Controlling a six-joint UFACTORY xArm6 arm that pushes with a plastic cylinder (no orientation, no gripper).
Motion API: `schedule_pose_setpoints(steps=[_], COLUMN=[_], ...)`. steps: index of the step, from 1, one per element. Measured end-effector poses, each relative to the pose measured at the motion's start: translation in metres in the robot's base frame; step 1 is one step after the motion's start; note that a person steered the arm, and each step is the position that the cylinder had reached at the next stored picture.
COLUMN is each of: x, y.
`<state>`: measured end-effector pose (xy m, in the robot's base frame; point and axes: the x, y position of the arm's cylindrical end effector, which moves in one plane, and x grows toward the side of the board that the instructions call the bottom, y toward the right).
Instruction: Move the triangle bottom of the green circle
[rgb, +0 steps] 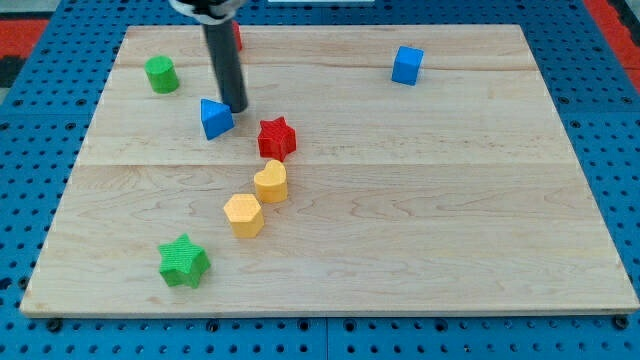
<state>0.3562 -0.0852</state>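
Note:
The blue triangle (214, 118) lies on the wooden board at the upper left. The green circle (161, 75) stands up and to the left of it, near the board's top left corner. My tip (236, 107) rests on the board right beside the triangle's upper right side, touching or nearly touching it. The dark rod rises from there toward the view's top.
A red star (277, 138) lies just right of and below the triangle. A yellow heart (271, 182) and a yellow hexagon (244, 215) sit below it. A green star (184, 262) is at the lower left. A blue cube (407, 65) is at the top right. A red block (237, 37) peeks out behind the rod.

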Motion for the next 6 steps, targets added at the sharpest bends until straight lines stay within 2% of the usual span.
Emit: schedule_pose_setpoints(steps=[1, 3, 4, 5, 6], x=[0.024, 0.021, 0.018, 0.017, -0.009], y=[0.009, -0.083, -0.108, -0.089, -0.004])
